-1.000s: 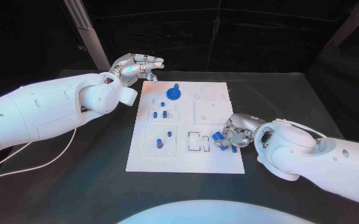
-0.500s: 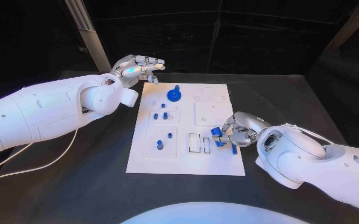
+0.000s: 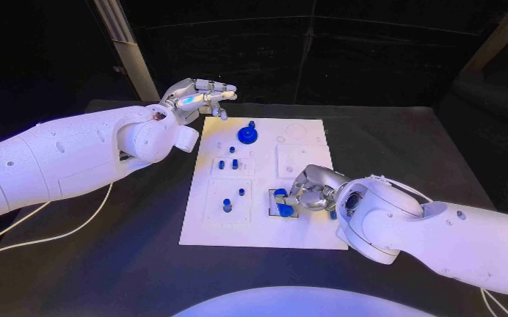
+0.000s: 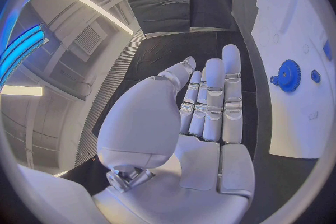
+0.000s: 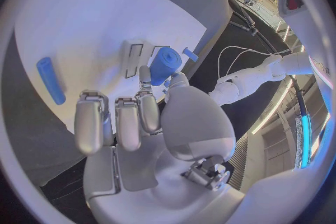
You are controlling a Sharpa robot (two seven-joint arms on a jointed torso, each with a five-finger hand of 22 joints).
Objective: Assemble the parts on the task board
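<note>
Near task board [image 3: 313, 238] front edge, right hand [image 3: 302, 191] pinches blue part [image 3: 284, 208]: small, stiff, prob. light; grip sides. Left hand [image 3: 199, 97] part open, empty.

Matt black tabletop [image 3: 95, 273], cloth-like, faintly creased. Task board [image 3: 307, 232] of flat white plastic, smooth, low sheen. Blue parts of smooth plastic: toothed gear [image 3: 248, 135] slightly glossy, cylinder [image 5: 164, 65] and loose bar [image 5: 50, 79] matt. Left hand [image 3: 199, 97] and right hand [image 3: 304, 191] of silvery brushed metal with pale satin pads on fingers [image 4: 232, 87]. Glossy white moulded plastic arm shells [image 3: 74, 152]. Smooth white cable [image 3: 64, 229] on tabletop.
</note>
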